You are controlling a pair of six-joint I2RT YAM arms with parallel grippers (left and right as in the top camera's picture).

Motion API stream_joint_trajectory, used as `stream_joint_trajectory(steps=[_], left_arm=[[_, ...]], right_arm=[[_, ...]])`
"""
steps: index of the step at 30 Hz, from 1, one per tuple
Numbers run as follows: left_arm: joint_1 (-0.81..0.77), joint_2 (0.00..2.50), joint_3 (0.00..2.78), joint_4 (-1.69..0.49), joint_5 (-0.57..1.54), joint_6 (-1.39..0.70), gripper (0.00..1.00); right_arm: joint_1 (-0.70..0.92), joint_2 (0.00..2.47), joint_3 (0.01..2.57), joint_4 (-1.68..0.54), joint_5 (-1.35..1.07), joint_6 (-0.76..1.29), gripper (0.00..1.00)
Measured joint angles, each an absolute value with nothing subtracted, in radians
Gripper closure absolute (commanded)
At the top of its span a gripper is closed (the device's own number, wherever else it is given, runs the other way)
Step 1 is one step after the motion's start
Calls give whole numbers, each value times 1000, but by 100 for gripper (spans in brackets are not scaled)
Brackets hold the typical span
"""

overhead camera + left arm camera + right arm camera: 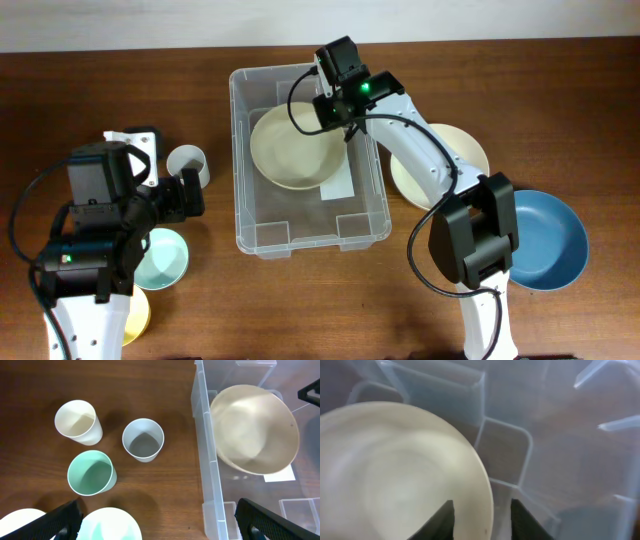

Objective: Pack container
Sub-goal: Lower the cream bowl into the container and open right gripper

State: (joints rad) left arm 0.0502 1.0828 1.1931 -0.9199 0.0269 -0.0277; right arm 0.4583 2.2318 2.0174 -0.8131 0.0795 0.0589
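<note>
Inside the container [372, 190], right fingers [442, 520] releasing cream bowl [290, 148]

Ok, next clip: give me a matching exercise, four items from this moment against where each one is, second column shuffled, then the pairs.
Items:
1. cream bowl
2. blue bowl
3. grey cup
4. right gripper

Places:
A. on the table right of the container, past the right arm
B. inside the container, tilted
C. on the table left of the container, next to the green cup and the white cup
D. at the cream bowl's rim, one finger on each side

Pairs: 1-B, 2-A, 3-C, 4-D
</note>
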Motion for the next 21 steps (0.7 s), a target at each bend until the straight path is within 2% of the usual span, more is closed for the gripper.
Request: stream_joint_trajectory(steps=[3, 6, 11, 16, 21], left_arm=[[50, 1083, 1193, -920, 27, -28, 0], [50, 1083, 1193, -920, 27, -28, 0], [50, 1083, 1193, -920, 27, -28, 0], [50, 1083, 1193, -920, 27, -28, 0], [50, 1083, 1193, -920, 27, -28, 0]], right_arm=[[458, 2214, 2057, -877, 138, 64, 49], [448, 2157, 2098, -928, 207, 106, 25], [336, 1948, 2149, -1000, 242, 200, 19], [39, 1792, 2194, -1135, 144, 256, 11], [-190, 1826, 2159, -1254, -14, 225, 9]])
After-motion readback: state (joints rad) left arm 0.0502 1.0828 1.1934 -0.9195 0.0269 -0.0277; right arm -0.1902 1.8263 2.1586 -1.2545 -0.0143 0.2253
